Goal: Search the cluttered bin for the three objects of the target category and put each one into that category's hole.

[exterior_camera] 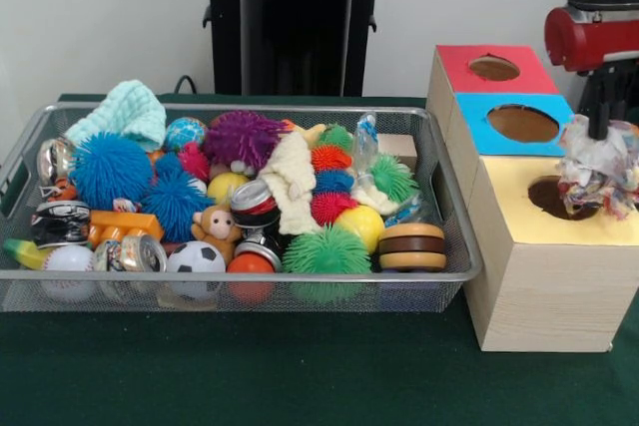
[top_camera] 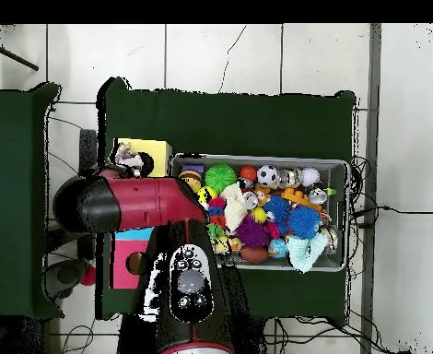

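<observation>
My gripper (exterior_camera: 600,135) hangs at the right, over the pale wood box (exterior_camera: 544,286). It is shut on a crumpled thin cloth (exterior_camera: 602,169), white with multicolour strands, which dangles just above the round hole (exterior_camera: 552,197) in the yellow surround. In the overhead view the cloth (top_camera: 128,159) sits over the yellow patch (top_camera: 156,147), with my red arm (top_camera: 133,203) beside it. The wire mesh bin (exterior_camera: 250,108) stands left of the box, full of toys. A whitish frayed piece (exterior_camera: 365,142) lies at its back right; I cannot tell what it is.
The box also has a blue-surround hole (exterior_camera: 522,123) and a red-surround hole (exterior_camera: 494,68) behind the yellow one. The bin holds spiky pom balls (exterior_camera: 110,169), a mint knitted cloth (exterior_camera: 125,112), a cream cloth (exterior_camera: 291,182), cans, small balls and a wooden yo-yo (exterior_camera: 411,245).
</observation>
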`<state>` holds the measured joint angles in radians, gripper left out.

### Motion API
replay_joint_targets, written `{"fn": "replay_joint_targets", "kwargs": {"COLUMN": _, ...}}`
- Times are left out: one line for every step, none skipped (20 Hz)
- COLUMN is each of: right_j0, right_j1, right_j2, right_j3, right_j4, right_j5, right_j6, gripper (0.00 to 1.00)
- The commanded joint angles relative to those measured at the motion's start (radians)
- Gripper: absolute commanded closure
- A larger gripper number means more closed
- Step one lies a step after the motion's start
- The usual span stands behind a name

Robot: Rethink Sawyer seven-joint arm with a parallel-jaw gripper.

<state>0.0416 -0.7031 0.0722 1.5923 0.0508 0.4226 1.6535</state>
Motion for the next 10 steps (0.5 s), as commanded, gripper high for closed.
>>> {"fn": "replay_joint_targets", "kwargs": {"right_j0": 0.001, "right_j1": 0.031, "right_j2": -0.004, "right_j3": -0.030, "right_j4": 0.020, "right_j5": -0.087, "right_j6": 0.206, "gripper": 1.00}}
{"fn": "replay_joint_targets", "kwargs": {"right_j0": 0.002, "right_j1": 0.032, "right_j2": -0.007, "right_j3": -0.035, "right_j4": 0.013, "right_j5": -0.092, "right_j6": 0.200, "gripper": 1.00}}
{"fn": "replay_joint_targets", "kwargs": {"right_j0": -0.003, "right_j1": 0.032, "right_j2": -0.002, "right_j3": -0.034, "right_j4": 0.008, "right_j5": -0.083, "right_j6": 0.187, "gripper": 1.00}}
{"fn": "replay_joint_targets", "kwargs": {"right_j0": -0.008, "right_j1": 0.032, "right_j2": 0.002, "right_j3": -0.032, "right_j4": 0.003, "right_j5": -0.074, "right_j6": 0.173, "gripper": 1.00}}
{"fn": "replay_joint_targets", "kwargs": {"right_j0": -0.013, "right_j1": 0.032, "right_j2": 0.007, "right_j3": -0.031, "right_j4": -0.002, "right_j5": -0.065, "right_j6": 0.160, "gripper": 0.00}}
{"fn": "replay_joint_targets", "kwargs": {"right_j0": -0.011, "right_j1": 0.033, "right_j2": 0.001, "right_j3": -0.040, "right_j4": -0.018, "right_j5": -0.058, "right_j6": 0.141, "gripper": 0.00}}
{"fn": "replay_joint_targets", "kwargs": {"right_j0": -0.010, "right_j1": 0.033, "right_j2": -0.005, "right_j3": -0.049, "right_j4": -0.034, "right_j5": -0.051, "right_j6": 0.121, "gripper": 0.00}}
{"fn": "replay_joint_targets", "kwargs": {"right_j0": -0.011, "right_j1": 0.032, "right_j2": -0.005, "right_j3": -0.064, "right_j4": -0.047, "right_j5": -0.042, "right_j6": 0.099, "gripper": 0.00}}
{"fn": "replay_joint_targets", "kwargs": {"right_j0": -0.012, "right_j1": 0.031, "right_j2": -0.004, "right_j3": -0.079, "right_j4": -0.061, "right_j5": -0.033, "right_j6": 0.077, "gripper": 0.00}}
{"fn": "replay_joint_targets", "kwargs": {"right_j0": -0.010, "right_j1": 0.031, "right_j2": -0.006, "right_j3": -0.096, "right_j4": -0.076, "right_j5": -0.008, "right_j6": 0.052, "gripper": 0.00}}
